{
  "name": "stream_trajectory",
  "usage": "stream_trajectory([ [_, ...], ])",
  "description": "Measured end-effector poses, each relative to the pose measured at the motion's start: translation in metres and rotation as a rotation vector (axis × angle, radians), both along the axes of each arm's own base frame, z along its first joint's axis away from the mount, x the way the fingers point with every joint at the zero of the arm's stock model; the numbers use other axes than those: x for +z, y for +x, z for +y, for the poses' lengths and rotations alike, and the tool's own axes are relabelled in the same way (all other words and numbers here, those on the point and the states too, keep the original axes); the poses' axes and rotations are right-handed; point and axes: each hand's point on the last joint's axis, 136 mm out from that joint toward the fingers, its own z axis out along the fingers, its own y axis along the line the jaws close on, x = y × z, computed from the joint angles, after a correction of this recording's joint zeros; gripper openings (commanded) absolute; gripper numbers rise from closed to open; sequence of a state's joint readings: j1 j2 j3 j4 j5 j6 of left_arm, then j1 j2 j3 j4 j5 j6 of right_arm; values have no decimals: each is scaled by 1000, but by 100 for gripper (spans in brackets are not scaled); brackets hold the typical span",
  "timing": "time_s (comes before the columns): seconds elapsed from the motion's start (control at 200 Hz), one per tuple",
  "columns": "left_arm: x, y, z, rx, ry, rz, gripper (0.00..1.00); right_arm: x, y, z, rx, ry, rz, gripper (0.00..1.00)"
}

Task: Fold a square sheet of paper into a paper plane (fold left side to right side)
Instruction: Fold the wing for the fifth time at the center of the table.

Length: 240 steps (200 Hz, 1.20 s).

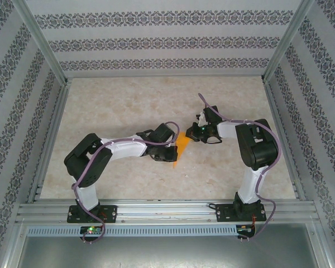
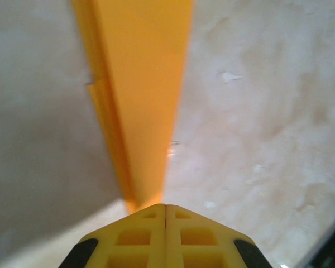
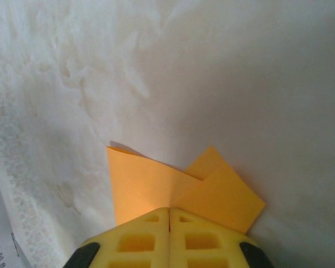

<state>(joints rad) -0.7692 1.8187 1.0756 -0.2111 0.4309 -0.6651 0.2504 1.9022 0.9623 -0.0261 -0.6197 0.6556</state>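
The square sheet of paper is folded into a slim, layered orange paper plane [image 1: 182,146], which stands up off the table between my two grippers. In the left wrist view the paper plane [image 2: 145,100] runs straight out from the tips of my left gripper [image 2: 165,205] as a narrow creased wedge, and the jaws are shut on its near end. In the right wrist view two orange flaps of the paper plane [image 3: 151,184] spread beyond my right gripper [image 3: 169,209], which is shut on the crease. From above, the left gripper [image 1: 173,152] and right gripper [image 1: 189,135] meet at the paper.
The pale marbled table [image 1: 128,111] is walled in by patterned panels at the back and on both sides. A metal rail [image 1: 167,209] runs along the near edge where both arm bases are bolted. A purple cable loops over the right arm [image 1: 257,145].
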Motion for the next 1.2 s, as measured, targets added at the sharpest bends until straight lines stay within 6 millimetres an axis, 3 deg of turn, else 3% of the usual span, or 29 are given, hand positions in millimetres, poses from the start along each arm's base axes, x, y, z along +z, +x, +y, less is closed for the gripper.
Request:
stream_trajectory([
  [0.15,24,3,-21,-45,-98,-6,0,0,0,0,0,2,-5,0],
  [0.29,32,12,-36,-68,-148,-11,0,0,0,0,0,2,-7,0],
  [0.415,24,20,-43,-71,-167,-5,0,0,0,1,2,5,-8,0],
  [0.739,-4,36,-37,-43,-152,36,0,0,0,1,2,5,-9,0],
  [1.199,-16,38,-38,-74,-126,26,0,-1,0,0,8,-3,-11,0],
])
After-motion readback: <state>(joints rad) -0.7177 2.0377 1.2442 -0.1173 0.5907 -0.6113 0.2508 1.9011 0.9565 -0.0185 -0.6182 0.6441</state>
